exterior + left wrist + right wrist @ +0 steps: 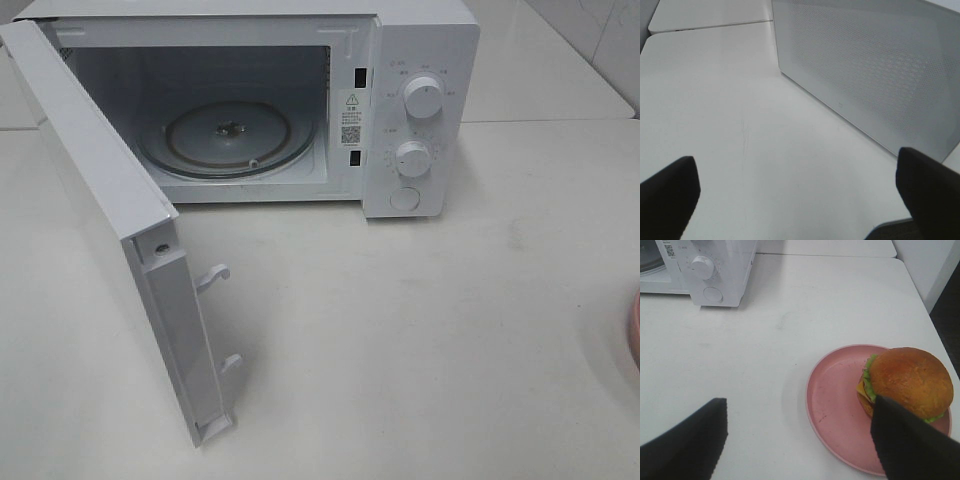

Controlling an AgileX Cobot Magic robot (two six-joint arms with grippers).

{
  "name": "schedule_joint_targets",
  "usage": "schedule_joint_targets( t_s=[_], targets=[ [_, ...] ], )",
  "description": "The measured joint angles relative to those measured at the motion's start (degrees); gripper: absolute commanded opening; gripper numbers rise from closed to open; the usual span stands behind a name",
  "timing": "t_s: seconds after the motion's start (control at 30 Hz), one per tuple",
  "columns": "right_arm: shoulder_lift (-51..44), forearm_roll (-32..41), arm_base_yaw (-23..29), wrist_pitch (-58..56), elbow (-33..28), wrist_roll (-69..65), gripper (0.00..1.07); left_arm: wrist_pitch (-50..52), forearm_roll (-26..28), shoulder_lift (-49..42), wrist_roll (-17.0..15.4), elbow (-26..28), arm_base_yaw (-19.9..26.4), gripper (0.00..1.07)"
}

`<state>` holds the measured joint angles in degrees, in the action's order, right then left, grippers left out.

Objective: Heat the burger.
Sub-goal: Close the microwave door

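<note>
The burger, with a brown domed bun, green lettuce and yellow cheese, sits on the far side of a pink plate in the right wrist view. My right gripper hovers above the table beside it, open, with one dark finger overlapping the burger's near edge and nothing between the jaws. In the high view only a sliver of the plate shows at the right edge, and the burger is out of view there. My left gripper is open and empty, next to the microwave door.
The white microwave stands at the back with its door swung wide open to the left. Its glass turntable is bare. Two dials and a round button are on its right panel. Neither arm shows in the high view.
</note>
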<state>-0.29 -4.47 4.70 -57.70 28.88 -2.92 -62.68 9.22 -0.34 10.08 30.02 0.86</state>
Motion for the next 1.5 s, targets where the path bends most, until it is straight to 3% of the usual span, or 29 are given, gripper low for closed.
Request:
schedule_joint_targets(
  t_s=[0.4,0.57,0.6,0.67,0.7,0.73,0.77,0.83,0.87,0.9,0.93,0.97,1.03,1.17,1.5],
  targets=[
    [0.0,0.0,0.0,0.0,0.0,0.0,0.76,0.3,0.5,0.0,0.0,0.1,0.0,1.00],
    [0.0,0.0,0.0,0.0,0.0,0.0,0.76,3.7,1.0,1.8,0.0,1.4,0.0,0.91],
    [0.0,0.0,0.0,0.0,0.0,0.0,0.76,5.0,1.1,3.9,0.1,1.5,0.0,0.82],
    [0.0,0.0,0.0,0.0,0.0,0.0,0.76,5.8,1.1,5.2,0.1,1.5,0.0,0.77],
    [0.0,0.0,0.0,0.0,0.0,0.0,0.76,7.4,1.1,7.6,0.1,1.5,0.0,0.64],
    [0.0,0.0,0.0,0.0,0.0,0.0,0.76,7.4,1.1,7.6,0.1,1.5,0.0,0.64],
    [0.0,0.0,0.0,0.0,0.0,0.0,0.76,9.2,1.1,9.6,0.2,1.5,0.0,0.49],
    [0.0,0.0,0.0,0.0,0.0,0.0,0.76,10.1,1.1,10.5,0.2,1.5,0.0,0.43],
    [0.0,0.0,0.0,0.0,0.0,0.0,0.76,11.9,1.1,12.3,0.2,1.4,0.0,0.30],
    [0.0,0.0,0.0,0.0,0.0,0.0,0.76,11.9,1.1,12.3,0.2,1.4,0.0,0.30],
    [0.0,0.0,0.0,0.0,0.0,0.0,0.76,14.2,1.1,14.3,0.2,1.0,0.0,0.16],
    [0.0,0.0,0.0,0.0,0.0,0.0,0.76,14.2,1.1,14.3,0.2,1.0,0.0,0.16],
    [0.0,0.0,0.0,0.0,0.0,0.0,0.75,18.6,1.1,17.3,0.2,-0.3,0.0,0.00],
    [0.0,0.0,0.0,0.0,0.0,0.0,0.75,22.7,1.1,20.4,0.3,-1.9,0.0,0.00],
    [0.0,0.0,0.0,0.0,0.0,0.0,0.75,49.2,1.1,30.8,0.5,-11.4,0.0,0.00]
  ],
)
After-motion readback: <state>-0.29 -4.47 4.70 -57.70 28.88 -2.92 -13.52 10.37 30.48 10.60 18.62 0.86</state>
